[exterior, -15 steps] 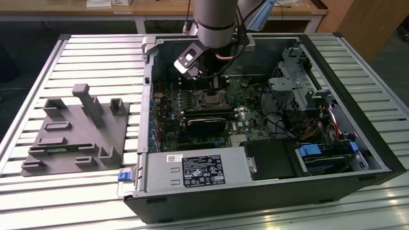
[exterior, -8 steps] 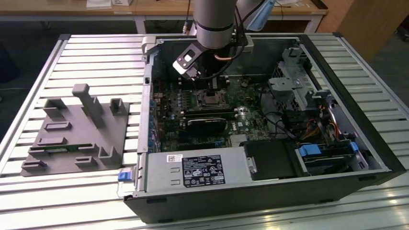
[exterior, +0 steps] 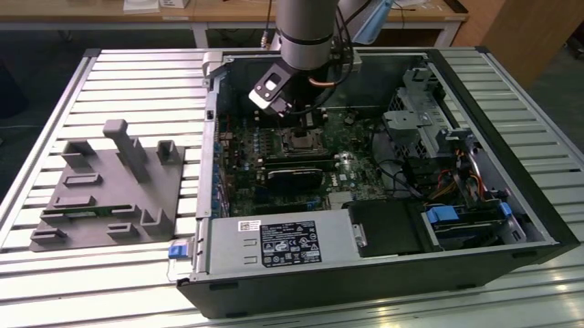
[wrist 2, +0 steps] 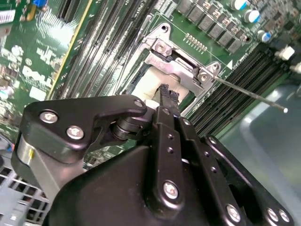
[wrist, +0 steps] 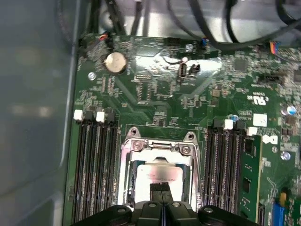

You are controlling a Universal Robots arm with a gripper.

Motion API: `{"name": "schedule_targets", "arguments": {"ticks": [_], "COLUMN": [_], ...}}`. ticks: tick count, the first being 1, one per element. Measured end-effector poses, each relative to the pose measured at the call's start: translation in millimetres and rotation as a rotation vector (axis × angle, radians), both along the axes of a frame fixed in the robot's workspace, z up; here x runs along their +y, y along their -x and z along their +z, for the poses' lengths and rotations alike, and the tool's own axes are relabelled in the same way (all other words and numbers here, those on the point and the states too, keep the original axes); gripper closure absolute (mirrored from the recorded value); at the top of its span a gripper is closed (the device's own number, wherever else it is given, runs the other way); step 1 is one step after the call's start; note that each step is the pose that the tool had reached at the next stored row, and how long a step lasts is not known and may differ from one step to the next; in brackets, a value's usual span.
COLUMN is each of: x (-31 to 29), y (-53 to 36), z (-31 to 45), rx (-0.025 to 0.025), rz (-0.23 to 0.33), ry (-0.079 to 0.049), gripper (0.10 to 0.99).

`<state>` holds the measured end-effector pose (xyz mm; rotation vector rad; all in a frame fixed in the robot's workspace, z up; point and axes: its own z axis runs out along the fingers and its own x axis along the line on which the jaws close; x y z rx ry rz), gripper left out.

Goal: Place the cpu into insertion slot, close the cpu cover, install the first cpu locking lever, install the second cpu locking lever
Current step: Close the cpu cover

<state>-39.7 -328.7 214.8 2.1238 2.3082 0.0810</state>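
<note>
Table: slatted metal table (exterior: 137,68), wooden desks behind it in the exterior view.
PC case: black tower (exterior: 365,287) lying on its side with the side panel off. The hand is down inside it.
Arm: grey arm (exterior: 308,27) drops straight into the case from above.
Fixture: grey block with posts and pockets (exterior: 109,191), outside the case and well apart from the hand, on the exterior view's left.
Motherboard: green board (wrist: 160,89) directly under the hand.
Memory slots: black rows on both sides of the hand, (wrist: 91,169) and (wrist: 225,169), flanking the socket.
Hand: fingers pressed together in both wrist views, (wrist 2: 168,94) and (wrist: 161,192), nothing pinched between them, tips over the middle of the socket. Can't tell whether they touch it.
cpu cover: silver frame (wrist: 157,147), also (wrist 2: 178,66), surrounds the fingertips. It looks flat down on the socket.
cpu: greyish square (wrist: 162,175) seated in the socket, showing through the cover's open middle, right below the fingertips.
Lever: thin metal rod (wrist 2: 249,96) starts at the socket corner just beside the hand and juts away over the memory slots, not latched down.
Coin cell: round silver battery (wrist: 115,62), well apart from the hand, past the socket.
</note>
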Motion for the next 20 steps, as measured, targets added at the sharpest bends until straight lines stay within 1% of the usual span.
{"name": "schedule_targets", "arguments": {"ticks": [7, 20], "x": [-0.1, 0.0], "y": [0.0, 0.0], "z": [-0.1, -0.3], "rx": [0.0001, 0.0003], "rz": [0.123, 0.337], "ry": [0.004, 0.015], "gripper": [0.98, 0.98]}}
